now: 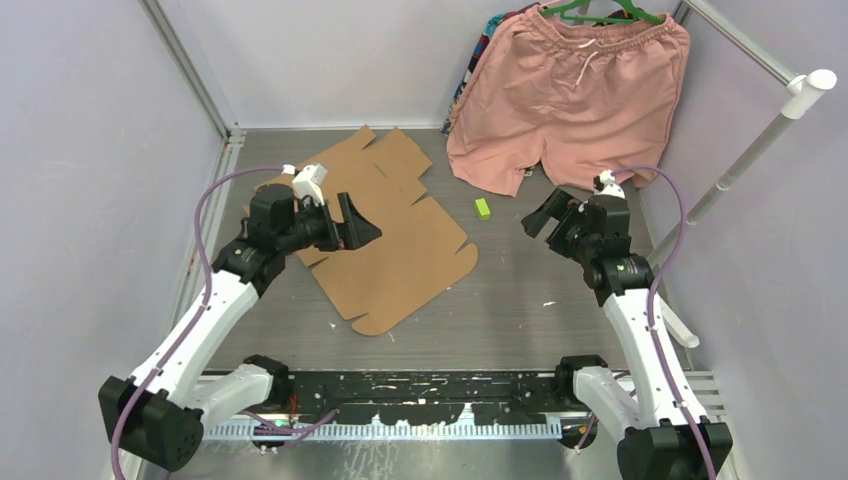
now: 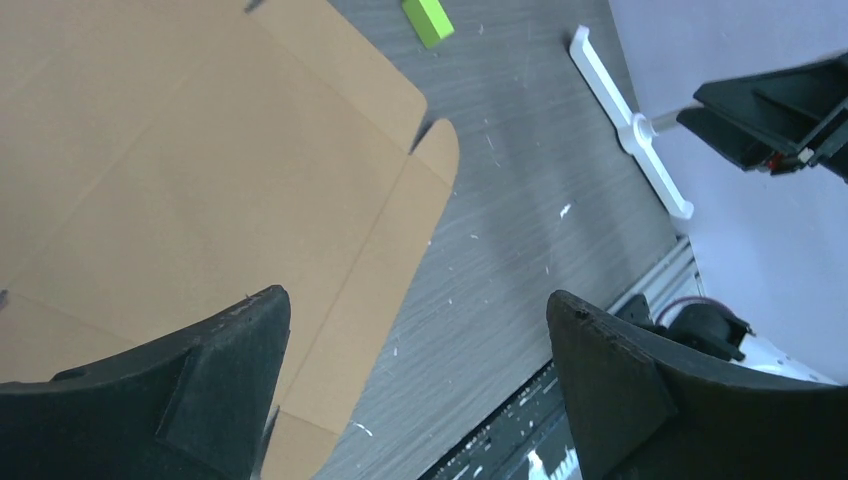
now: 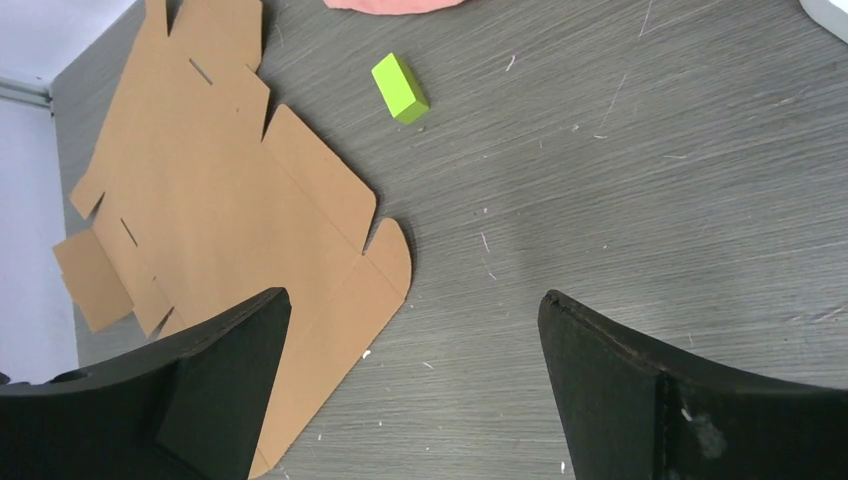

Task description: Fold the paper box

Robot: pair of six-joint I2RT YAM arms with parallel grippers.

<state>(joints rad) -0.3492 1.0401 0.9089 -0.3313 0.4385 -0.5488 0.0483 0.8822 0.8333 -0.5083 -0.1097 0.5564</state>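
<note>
Brown paper box (image 1: 400,250) lies flat; left claw (image 1: 358,222) and right claw (image 1: 535,213) spread apart.

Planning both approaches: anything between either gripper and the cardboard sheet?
The left gripper hangs open right over the sheet, with nothing visible between. For the right gripper, a small green block lies on the table between it and the sheet's right edge, clear of the cardboard.

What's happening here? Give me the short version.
Two robot arms are set to fold a paper box, which lies flat and unfolded on the table. The left arm hangs over the sheet's left side, the right arm over the tabletop to its right; both have jaws open and empty. A green block and pink shorts sit farther back, untouched.
</note>
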